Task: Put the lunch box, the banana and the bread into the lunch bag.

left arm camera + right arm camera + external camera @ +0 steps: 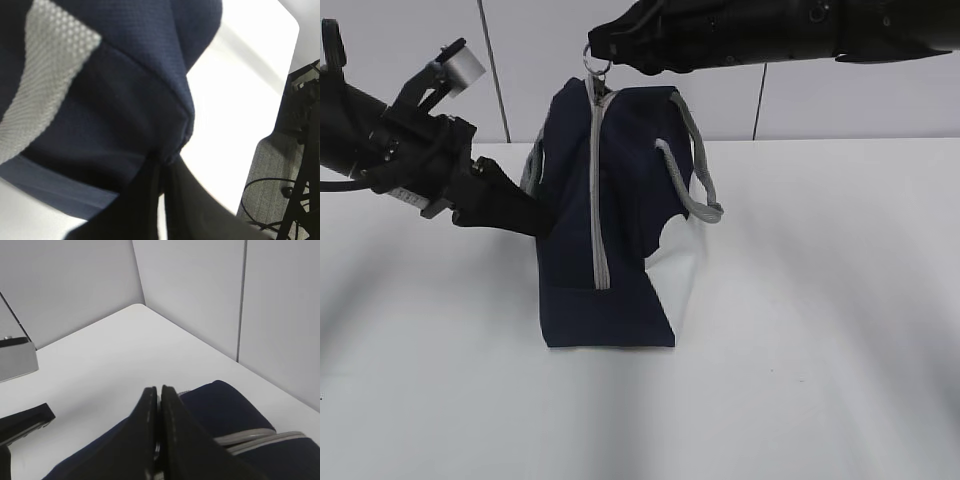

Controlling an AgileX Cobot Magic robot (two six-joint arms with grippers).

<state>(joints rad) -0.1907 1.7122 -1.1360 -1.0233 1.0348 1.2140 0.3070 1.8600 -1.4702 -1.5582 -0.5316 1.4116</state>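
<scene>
- The bag (610,220) stands upright on the table (820,300), zipper (597,200) shut along the edge facing the exterior camera; box, banana and bread are nowhere in view.
- You're dealing with soft fabric: it looks light and floppy, so it will likely buckle unless braced. The ring pull (596,62) at the bag's top is your best hold.
- Your right gripper (158,405) reaches in level above the bag, fingers pressed together on that ring.
- Your left gripper (162,165) comes in low at the bag's left side, angled down, pinched tight on a fold of navy cloth.
</scene>
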